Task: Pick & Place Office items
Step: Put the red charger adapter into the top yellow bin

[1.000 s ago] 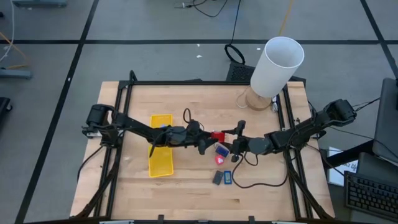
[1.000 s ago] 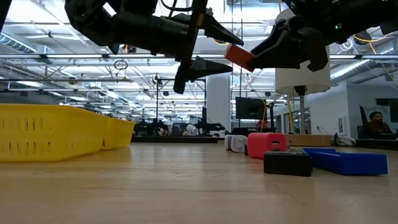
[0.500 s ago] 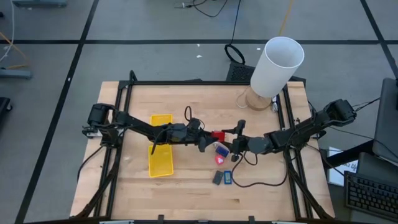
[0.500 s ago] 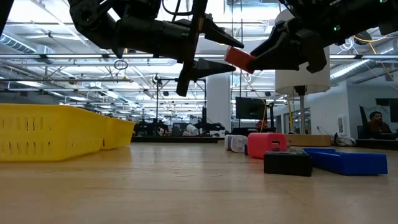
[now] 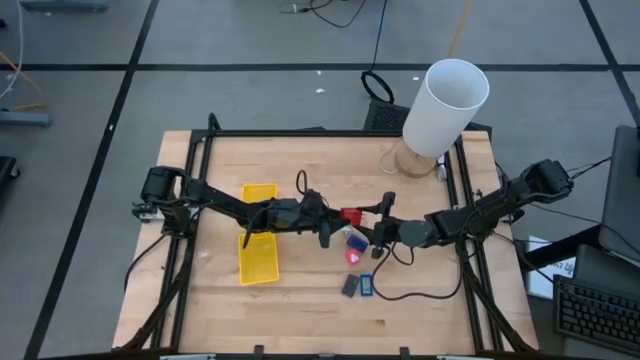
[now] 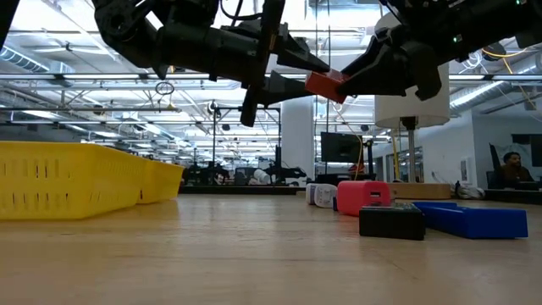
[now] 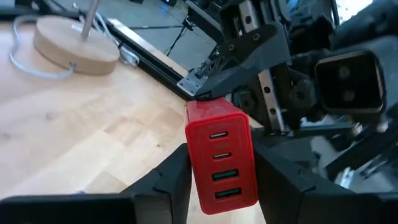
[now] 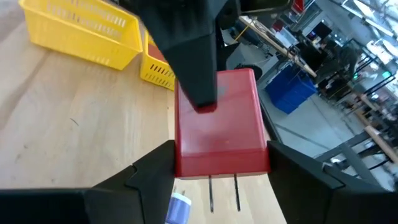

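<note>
Mid-air handover over the table centre: right gripper holds the red charger by its plug end, fingers on either side of the body with the two prongs showing between them in the right wrist view, and left gripper has its fingers against the charger's port end, jaws narrow on both flanks. Low view shows the charger well above the wood, a finger of each arm touching it. Judged step: passing the charger from right arm to left; both grippers are on it, so whose grip carries it I cannot tell. Next move calls for the left to be firmly clamped before the right lets go and backs straight off, then the left carries it to the yellow tray, which lies beneath the left arm's forearm. Risk: right releases early, charger drops or twists. On the table below and near the grippers: a red chunk, a pale lilac piece, a dark grey flat rectangle and a blue flat rectangle side by side. Tray: the near compartment looks bare; the far one is partly hidden by the arm, with a blue speck at its edge, contents unclear. The white cylinder stands at the far right corner; nothing shows in its mouth.
</note>
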Controlling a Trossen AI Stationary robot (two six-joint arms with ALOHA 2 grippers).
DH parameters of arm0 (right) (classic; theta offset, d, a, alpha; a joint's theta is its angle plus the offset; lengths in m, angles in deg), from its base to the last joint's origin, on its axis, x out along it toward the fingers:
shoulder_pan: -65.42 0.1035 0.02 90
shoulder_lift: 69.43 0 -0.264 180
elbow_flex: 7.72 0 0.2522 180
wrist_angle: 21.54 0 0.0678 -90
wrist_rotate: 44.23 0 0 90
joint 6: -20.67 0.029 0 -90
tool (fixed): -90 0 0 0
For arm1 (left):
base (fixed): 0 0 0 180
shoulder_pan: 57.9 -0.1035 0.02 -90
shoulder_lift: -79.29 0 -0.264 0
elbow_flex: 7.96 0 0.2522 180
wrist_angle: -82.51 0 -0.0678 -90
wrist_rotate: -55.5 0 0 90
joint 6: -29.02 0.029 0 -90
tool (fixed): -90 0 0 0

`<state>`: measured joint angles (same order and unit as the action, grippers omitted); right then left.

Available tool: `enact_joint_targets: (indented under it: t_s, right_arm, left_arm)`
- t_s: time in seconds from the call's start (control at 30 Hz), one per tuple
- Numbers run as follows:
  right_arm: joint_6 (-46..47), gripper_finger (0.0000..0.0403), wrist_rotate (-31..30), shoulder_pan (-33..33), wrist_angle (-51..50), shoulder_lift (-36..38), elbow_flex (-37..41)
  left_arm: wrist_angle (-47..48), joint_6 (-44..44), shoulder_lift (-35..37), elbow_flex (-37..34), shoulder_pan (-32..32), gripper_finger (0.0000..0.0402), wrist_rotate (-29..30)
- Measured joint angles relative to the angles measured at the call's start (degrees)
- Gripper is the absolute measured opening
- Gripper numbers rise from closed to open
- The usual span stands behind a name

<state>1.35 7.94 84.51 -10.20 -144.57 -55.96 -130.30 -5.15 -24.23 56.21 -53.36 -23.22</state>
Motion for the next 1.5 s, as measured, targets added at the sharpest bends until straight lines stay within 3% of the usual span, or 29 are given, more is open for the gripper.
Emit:
enact_joint_targets:
  t_s: [0.1, 0.3, 0.47, 0.83, 1.03, 1.23, 1.5]
  right_arm:
    - [3.6, 0.0237, 0.26, 0.0, 0.39, 0.03, 0.0]
    - [5.53, 0.0241, 0.61, 0.22, 0.5, 0.14, -0.16]
    - [5.56, 0.0236, 0.46, 0.87, -0.58, 0.06, -0.02]
    - [5.41, 0.0233, 0.29, 0.92, -1.37, 0.0, 0.0]
    - [5.3, 0.0231, 0.21, 0.92, -1.18, 0.0, 0.0]
    - [5.04, 0.0231, 0.32, 0.02, -0.24, 0.0, 0.0]
    - [5.04, 0.0228, 0.4, -0.74, -0.09, 0.0, 0.0]
  left_arm:
    - [0.44, 4.0, 0.29, -0.09, -0.05, 0.0121, 0.29]
    - [7.92, 9.66, 5.99, -0.55, -0.02, 0.0119, -0.56]
    - [12.26, 13.25, 11.79, -2.51, 0.97, 0.0119, 4.07]
    - [9.2, 9.69, 31.77, -24.73, 2.84, 0.0119, 17.8]
    - [8.79, 5.02, 42.87, -37.45, 6.44, 0.0119, 32.61]
    - [9.01, 3.8, 49.73, -44.76, 9.35, 0.0119, 35.57]
    - [9.82, 3.81, 51.18, -48.35, 11.73, 0.0119, 40.11]
